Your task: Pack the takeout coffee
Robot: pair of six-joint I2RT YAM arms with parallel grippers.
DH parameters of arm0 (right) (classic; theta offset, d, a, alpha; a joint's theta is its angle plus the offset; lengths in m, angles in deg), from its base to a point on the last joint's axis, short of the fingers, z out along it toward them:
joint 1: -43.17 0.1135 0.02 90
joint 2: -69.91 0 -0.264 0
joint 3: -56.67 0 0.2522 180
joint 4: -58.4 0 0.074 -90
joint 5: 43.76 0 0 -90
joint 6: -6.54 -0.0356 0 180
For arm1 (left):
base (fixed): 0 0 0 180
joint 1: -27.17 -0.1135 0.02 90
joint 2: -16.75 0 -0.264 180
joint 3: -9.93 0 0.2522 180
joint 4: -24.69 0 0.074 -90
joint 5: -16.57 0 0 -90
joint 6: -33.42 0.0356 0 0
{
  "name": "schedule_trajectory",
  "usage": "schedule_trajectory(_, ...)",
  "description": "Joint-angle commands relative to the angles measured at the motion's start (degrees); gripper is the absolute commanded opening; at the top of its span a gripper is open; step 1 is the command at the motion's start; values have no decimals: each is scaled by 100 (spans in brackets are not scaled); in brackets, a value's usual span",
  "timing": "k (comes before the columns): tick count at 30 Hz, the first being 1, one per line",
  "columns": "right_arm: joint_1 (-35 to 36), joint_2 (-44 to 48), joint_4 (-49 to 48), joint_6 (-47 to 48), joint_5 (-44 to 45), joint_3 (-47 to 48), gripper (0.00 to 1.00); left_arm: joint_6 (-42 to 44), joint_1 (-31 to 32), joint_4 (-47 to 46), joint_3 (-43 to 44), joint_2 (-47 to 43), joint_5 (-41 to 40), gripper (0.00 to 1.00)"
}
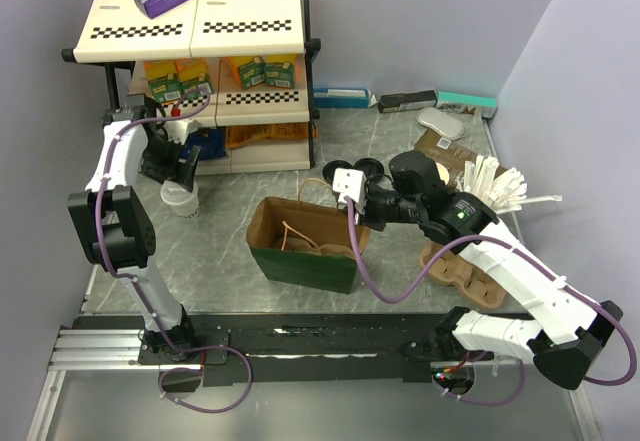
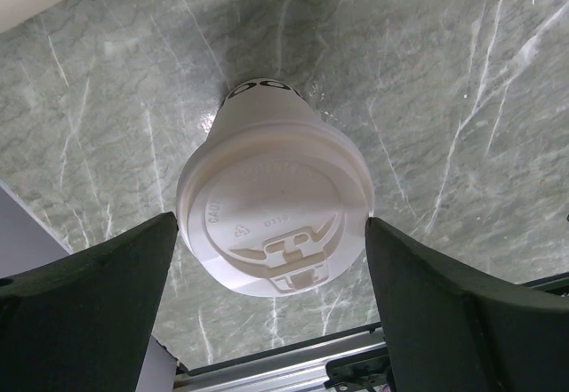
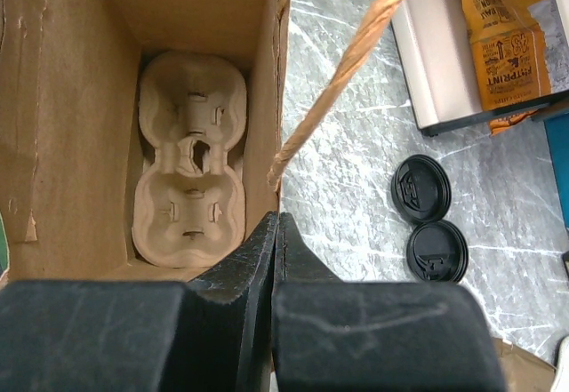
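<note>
Your left gripper (image 2: 271,228) sits wide open around the lidded coffee cup (image 1: 180,199) on the table (image 2: 444,99), ready to grab it, while your right gripper (image 3: 276,223) is pinched shut on the paper bag (image 3: 53,143) rim to keep it open.

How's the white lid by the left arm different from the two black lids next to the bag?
The white lid is fitted on a paper cup; the black lids lie loose on the table. The white lid sits between the left fingers; the black lids have no fingers around them. One is white, the others black. All are round takeout lids.
</note>
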Motion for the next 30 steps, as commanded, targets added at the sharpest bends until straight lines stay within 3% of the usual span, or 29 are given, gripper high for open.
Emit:
schedule_trajectory(1,-41,16,-91,19,-86,138,0,-87,68,19,-22,-269,-156,93)
schedule_trajectory(14,-32,52,-126,-8,-68,77,0,-52,191,-254,-110,-472,-621,93)
schedule_trajectory(30,-41,34,-135,1,-86,86,0,-104,218,-237,-303,-428,-498,92)
